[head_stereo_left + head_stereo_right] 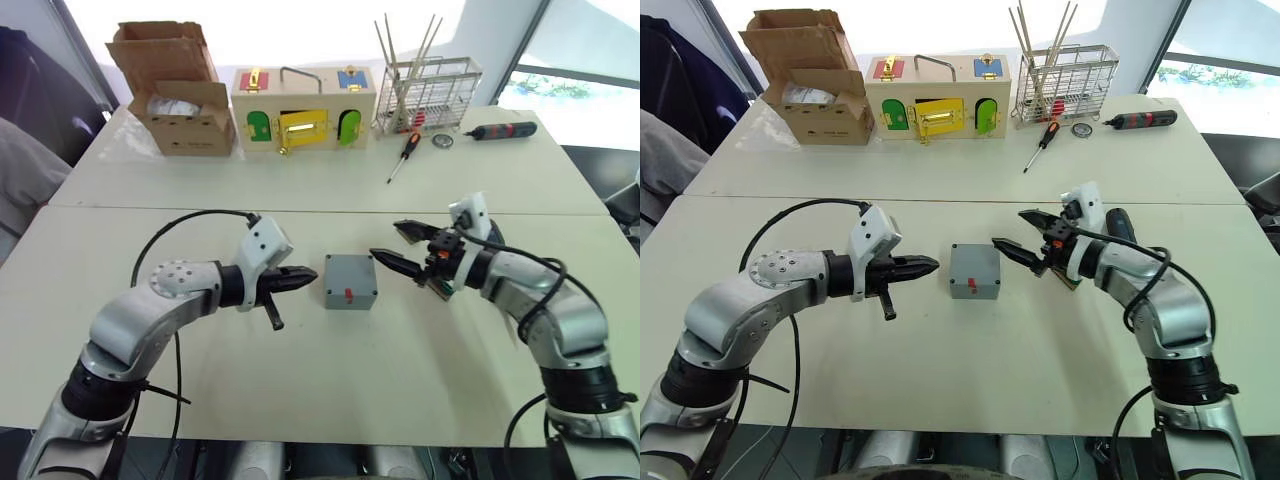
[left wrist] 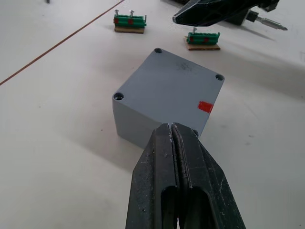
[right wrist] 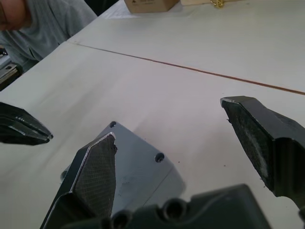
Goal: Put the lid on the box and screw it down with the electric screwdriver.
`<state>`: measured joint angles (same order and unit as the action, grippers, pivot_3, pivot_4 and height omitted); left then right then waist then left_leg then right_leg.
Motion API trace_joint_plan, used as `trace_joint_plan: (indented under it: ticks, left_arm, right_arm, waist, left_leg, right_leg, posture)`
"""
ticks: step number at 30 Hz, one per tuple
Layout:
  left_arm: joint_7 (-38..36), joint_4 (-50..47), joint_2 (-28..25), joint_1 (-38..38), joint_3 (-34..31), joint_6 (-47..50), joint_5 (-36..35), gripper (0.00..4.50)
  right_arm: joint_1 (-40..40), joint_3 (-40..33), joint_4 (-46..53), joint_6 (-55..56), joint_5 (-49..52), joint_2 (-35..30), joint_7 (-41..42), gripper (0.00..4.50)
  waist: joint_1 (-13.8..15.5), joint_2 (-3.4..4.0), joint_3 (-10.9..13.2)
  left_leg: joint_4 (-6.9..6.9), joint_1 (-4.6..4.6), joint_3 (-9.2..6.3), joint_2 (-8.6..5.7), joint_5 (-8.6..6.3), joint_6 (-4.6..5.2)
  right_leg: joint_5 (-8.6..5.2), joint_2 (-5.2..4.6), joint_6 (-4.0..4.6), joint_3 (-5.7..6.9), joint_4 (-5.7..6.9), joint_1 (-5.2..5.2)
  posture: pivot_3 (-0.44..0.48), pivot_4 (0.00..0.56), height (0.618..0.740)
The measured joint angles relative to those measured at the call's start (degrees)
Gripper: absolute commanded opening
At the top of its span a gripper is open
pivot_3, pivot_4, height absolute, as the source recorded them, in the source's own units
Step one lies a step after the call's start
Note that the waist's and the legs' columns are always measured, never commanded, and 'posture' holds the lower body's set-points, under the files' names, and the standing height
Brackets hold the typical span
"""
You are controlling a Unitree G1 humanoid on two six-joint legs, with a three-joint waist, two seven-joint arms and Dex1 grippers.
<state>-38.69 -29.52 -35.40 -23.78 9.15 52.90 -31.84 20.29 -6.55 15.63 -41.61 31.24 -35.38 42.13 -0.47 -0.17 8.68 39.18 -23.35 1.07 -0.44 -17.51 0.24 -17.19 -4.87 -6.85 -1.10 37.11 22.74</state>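
Left gripper [image 1: 300,277], pressed together, points at the lidded box [image 1: 350,281]; right gripper [image 1: 396,248] is spread beside it. Left wrist view reveals two green terminal blocks [image 2: 129,21] beyond.

- Small square grey plastic box [image 1: 350,281], lid on top, sits mid-bench [image 1: 300,390].
- Left pincer [image 1: 308,277] just left of it.
- Right pincer [image 1: 397,247] just right.
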Motion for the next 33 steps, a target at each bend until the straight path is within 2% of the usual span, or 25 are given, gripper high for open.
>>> trace_joint_plan:
  ticks: [2,4,5,6,9,12,16,19,23,26,33]
  left_arm:
    - [-0.1,0.1,1.1,-0.4,0.5,-0.1,-0.2,0.00]
    - [-0.4,0.1,2.5,-1.7,0.5,0.1,-1.4,0.00]
    - [-0.7,-0.2,3.0,-2.6,0.5,0.1,-2.1,0.00]
    - [-1.0,-0.5,3.1,-3.3,0.6,0.2,-2.7,0.00]
    - [-1.4,-2.3,3.6,-4.7,1.3,0.3,-3.5,0.00]
    - [-1.3,-2.9,4.6,-4.9,2.0,0.3,-3.9,0.00]
    - [-0.7,-3.4,6.1,-4.7,3.3,0.3,-3.9,0.00]
    - [0.4,-4.7,7.4,-3.5,3.9,0.3,-3.8,0.00]
    - [2.0,-5.0,9.5,-1.9,5.6,0.1,-3.6,0.00]
    - [3.1,-5.0,10.2,-1.4,6.1,0.0,-3.0,0.00]
    - [5.4,-5.2,12.1,0.6,7.2,-0.6,-2.4,0.00]
  right_arm:
    - [1.3,-3.9,-0.3,-5.6,3.1,-2.3,-1.4,4.12]
    - [4.8,-6.1,-3.3,-11.1,4.1,-7.7,-2.1,4.12]
    - [6.8,-7.8,-5.4,-12.3,3.8,-10.4,-2.4,4.12]
    - [8.7,-8.3,-7.5,-12.3,3.0,-12.9,-2.4,4.32]
    - [12.2,-7.4,-12.9,-11.6,-0.5,-20.6,-0.8,4.32]
    - [12.4,-4.0,-13.8,-17.1,-0.2,-25.8,3.1,4.32]
    - [16.8,0.6,-18.4,-24.5,-0.3,-26.8,4.1,4.32]
    - [20.6,10.0,-22.4,-33.0,-1.9,-33.2,7.4,4.32]
    - [26.2,21.7,-30.3,-31.4,-8.7,-33.3,11.3,4.32]
    - [29.1,27.1,-37.3,-29.2,-13.1,-32.5,14.4,4.32]
    - [32.6,32.0,-46.9,-29.5,-16.7,-28.7,21.5,4.32]
  waist:
    - [0.0,0.01,0.0]
    - [0.1,0.01,0.0]
    - [0.1,0.01,0.0]
    - [0.0,0.01,0.0]
    - [-0.2,0.01,0.0]
    - [-0.3,0.01,0.0]
    - [-0.3,0.04,0.0]
    - [0.3,0.09,0.0]
    - [-0.1,0.09,0.0]
    - [-0.1,0.09,0.0]
    - [0.1,0.10,0.0]
  left_leg:
    - [0.00,0.00,0.01,-0.04,-0.07,0.13]
    - [0.02,-0.02,0.04,-0.06,-0.08,0.15]
    - [0.01,-0.01,0.03,-0.06,-0.09,0.16]
    - [0.00,-0.01,0.04,-0.05,-0.09,0.17]
    - [-0.07,-0.01,0.07,-0.01,-0.09,0.16]
    - [-0.04,0.00,0.11,0.03,-0.10,0.18]
    - [-0.01,0.03,0.20,0.02,-0.11,0.21]
    - [-0.02,-0.05,0.12,0.01,-0.16,0.29]
    - [0.05,-0.04,0.33,-0.08,-0.16,0.30]
    - [0.04,-0.03,0.32,-0.07,-0.16,0.29]
    - [0.03,-0.03,0.31,-0.05,0.01,0.00]
  right_leg:
    - [0.00,-0.07,0.00,0.00,0.01,0.00]
    - [0.00,-0.12,0.00,0.00,0.00,0.01]
    - [0.00,-0.11,0.00,0.02,-0.01,0.00]
    - [0.00,-0.10,0.00,0.01,-0.02,0.01]
    - [0.00,-0.05,0.01,0.01,-0.04,0.04]
    - [0.00,-0.04,0.00,-0.04,-0.04,0.04]
    - [0.00,-0.04,0.00,-0.15,-0.01,0.04]
    - [-0.01,-0.12,0.01,-0.15,-0.07,0.09]
    - [0.00,-0.16,0.01,-0.20,-0.14,0.09]
    - [0.00,-0.13,0.01,-0.20,-0.11,0.10]
    - [0.00,-0.13,0.01,-0.19,-0.10,0.09]
  posture:
    - [0.000,0.150,0.740]
    - [0.000,0.150,0.740]
    - [0.000,0.150,0.740]
    - [0.000,0.150,0.740]
    - [0.000,0.150,0.740]
    - [0.000,0.150,0.740]
    - [0.000,0.150,0.740]
    - [0.000,0.150,0.740]
    - [0.000,0.150,0.740]
    - [0.000,0.150,0.740]
    - [0.000,0.150,0.740]
